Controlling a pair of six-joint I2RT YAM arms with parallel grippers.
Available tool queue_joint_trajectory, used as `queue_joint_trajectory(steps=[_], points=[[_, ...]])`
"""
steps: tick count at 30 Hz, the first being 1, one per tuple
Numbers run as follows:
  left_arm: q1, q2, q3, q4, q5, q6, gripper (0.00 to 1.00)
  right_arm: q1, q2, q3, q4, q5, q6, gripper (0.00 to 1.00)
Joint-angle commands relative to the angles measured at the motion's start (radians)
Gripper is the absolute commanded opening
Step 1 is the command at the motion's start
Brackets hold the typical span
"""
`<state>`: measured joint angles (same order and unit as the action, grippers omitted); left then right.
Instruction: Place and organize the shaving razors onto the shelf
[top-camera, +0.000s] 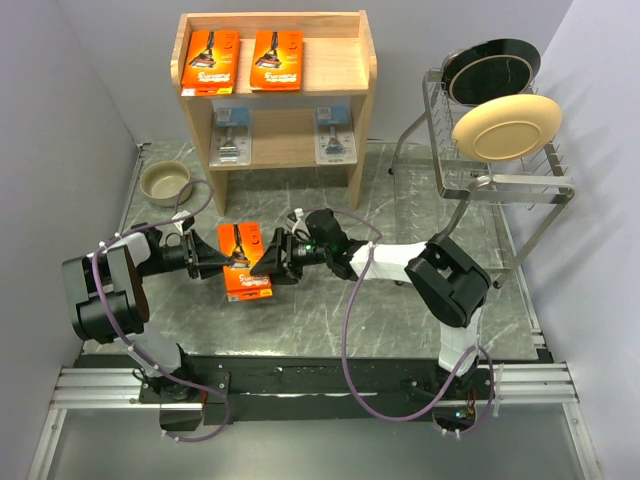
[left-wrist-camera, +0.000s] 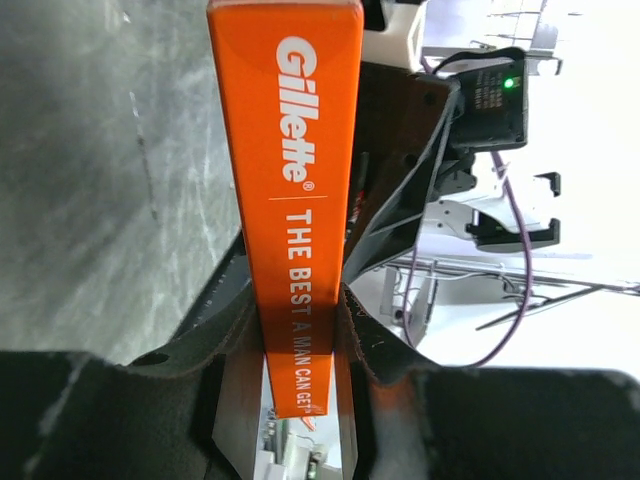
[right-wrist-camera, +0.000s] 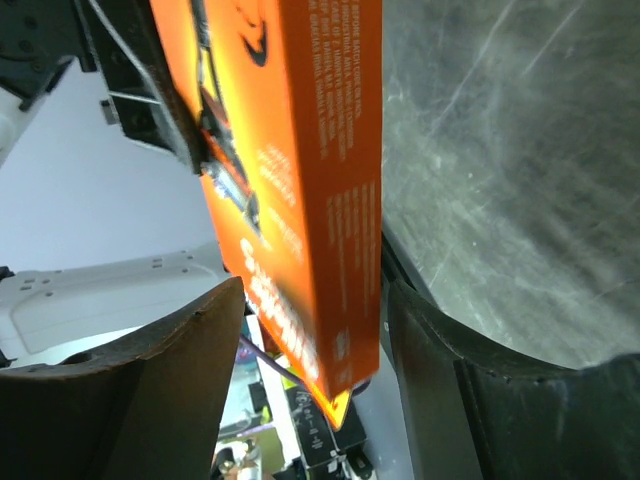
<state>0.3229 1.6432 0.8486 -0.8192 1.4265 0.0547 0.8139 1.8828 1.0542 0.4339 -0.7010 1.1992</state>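
The wooden shelf (top-camera: 362, 70) stands at the back. Two orange razor packs (top-camera: 211, 61) (top-camera: 277, 60) lie on its top tray, and two clear blister packs (top-camera: 231, 135) (top-camera: 334, 133) stand on its lower board. A third orange pack (top-camera: 244, 262) hangs above the table's middle between both grippers. My left gripper (top-camera: 222, 260) is shut on its edge; in the left wrist view (left-wrist-camera: 300, 335) the pads press on the pack (left-wrist-camera: 300, 180). My right gripper (top-camera: 268, 260) straddles the pack's other end, jaws open. In the right wrist view (right-wrist-camera: 315, 330) there is a gap beside the pack (right-wrist-camera: 300, 180).
A wire dish rack (top-camera: 520, 185) stands at the right with a cream plate (top-camera: 506, 127) and a black plate (top-camera: 492, 68). A small beige bowl (top-camera: 165, 182) sits left of the shelf. Walls close in on both sides.
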Motion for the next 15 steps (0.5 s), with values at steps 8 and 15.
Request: queue_joint_trajectory(steps=[8, 15], points=[[0.018, -0.026, 0.066, -0.086, 0.275, 0.034, 0.24, 0.008, -0.083, -0.066, 0.034, 0.008, -0.030, 0.54], [0.016, -0.016, 0.061, -0.083, 0.275, 0.039, 0.25, 0.013, -0.093, -0.057, 0.088, 0.003, -0.023, 0.54]])
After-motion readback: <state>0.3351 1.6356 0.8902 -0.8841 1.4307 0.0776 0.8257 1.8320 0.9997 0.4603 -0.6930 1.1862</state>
